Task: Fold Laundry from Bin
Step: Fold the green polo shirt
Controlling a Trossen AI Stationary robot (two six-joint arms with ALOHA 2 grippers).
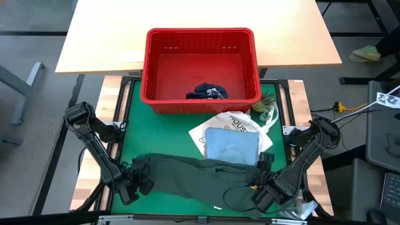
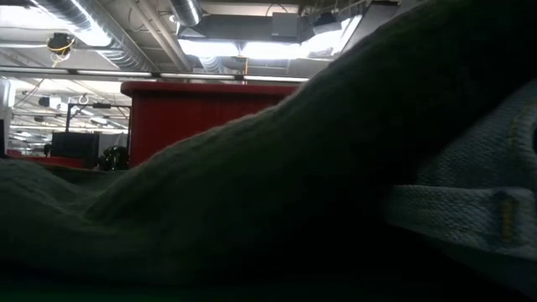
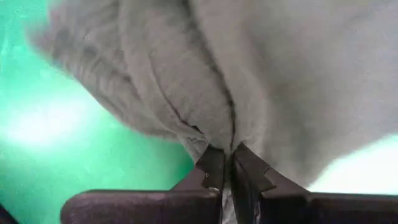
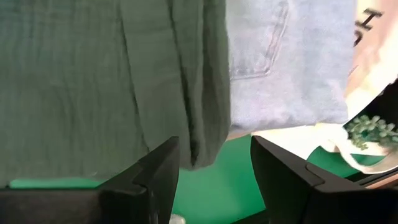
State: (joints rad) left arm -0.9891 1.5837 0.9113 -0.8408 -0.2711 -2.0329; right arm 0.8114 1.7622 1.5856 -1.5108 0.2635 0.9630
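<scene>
A dark olive-green garment [image 1: 187, 172] lies spread across the near part of the green mat [image 1: 134, 125]; in the low view it [image 2: 336, 168] fills most of the picture. My left gripper [image 3: 228, 163] is at the garment's left end [image 1: 139, 178], shut on its cloth. My right gripper [image 4: 214, 171] stands open over the garment's right edge [image 4: 205, 124], near the mat's front right [image 1: 265, 190]. A folded light blue garment [image 1: 231, 145] rests on a white printed tote bag [image 1: 234, 122]. The red bin [image 1: 200, 32] stands at the far side with navy shorts [image 1: 206, 92] on its floor. My left gripper pinches a gathered fold of the olive-green cloth [image 3: 217, 134] between its two fingers, at the garment's left end. The fingers come from above, pointing steeply down. Creases run up from the pinch, and the rest of the garment lies on the mat.
A small green sprig [image 1: 265, 107] lies beside the bin's near right corner, partly on the tote bag. A light wooden tabletop [image 1: 200, 15] extends behind the bin. Bare green mat shows to the left of the tote bag.
</scene>
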